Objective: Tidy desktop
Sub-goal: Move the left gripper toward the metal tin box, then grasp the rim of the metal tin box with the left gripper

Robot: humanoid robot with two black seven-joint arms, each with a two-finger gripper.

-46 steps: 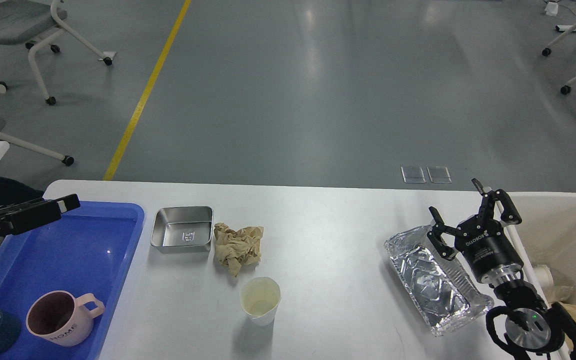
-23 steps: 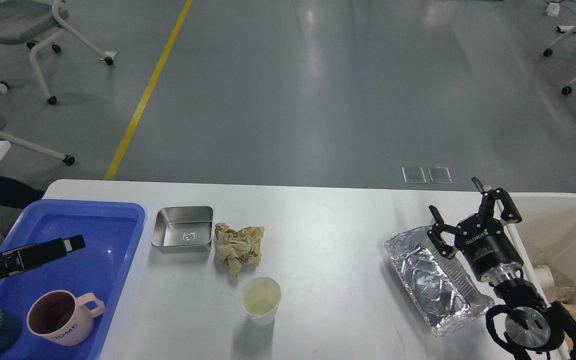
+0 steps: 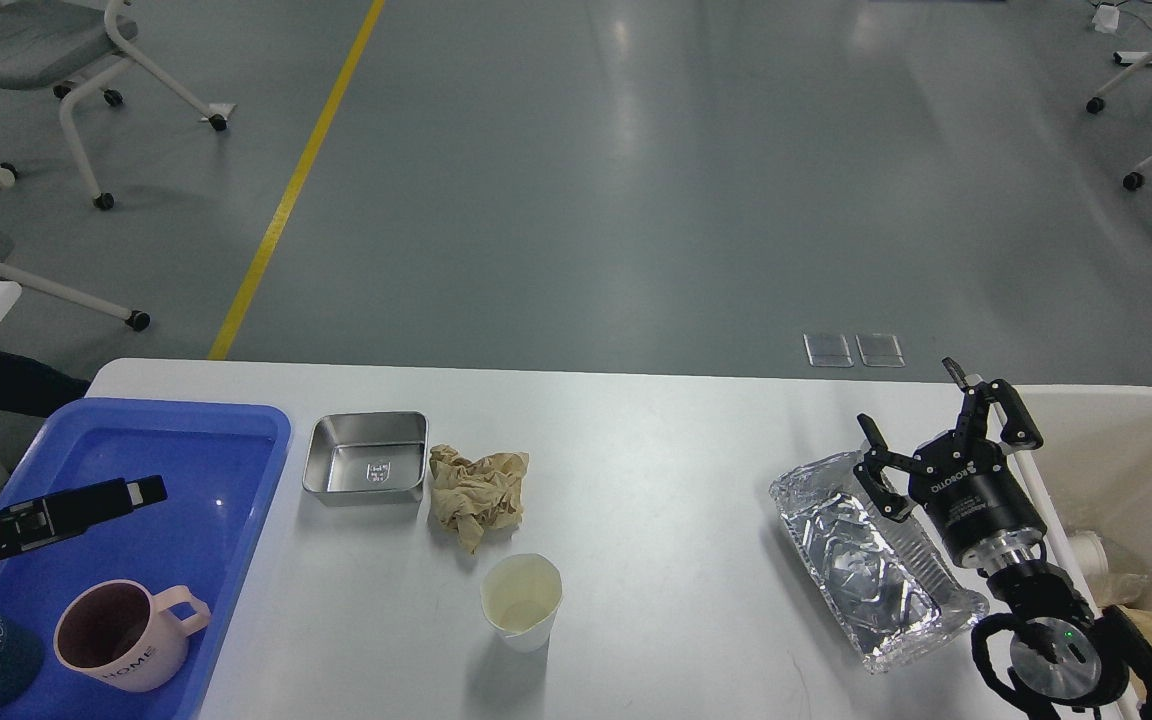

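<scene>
Fingers of my right gripper (image 3: 921, 425) spread, empty; foil tray (image 3: 866, 560) just below: I'd pinch its rim

Left gripper (image 3: 141, 490): empty, can't tell if open or closed

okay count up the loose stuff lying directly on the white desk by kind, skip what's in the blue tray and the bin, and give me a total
On the white desktop:
Metal or foil containers: 2, the square stainless steel tin and the crinkled rectangular aluminium foil tray
Paper cups: 1, the cream paper cup
Paper scraps: 1, the crumpled brown paper wad
Total: 4
</scene>
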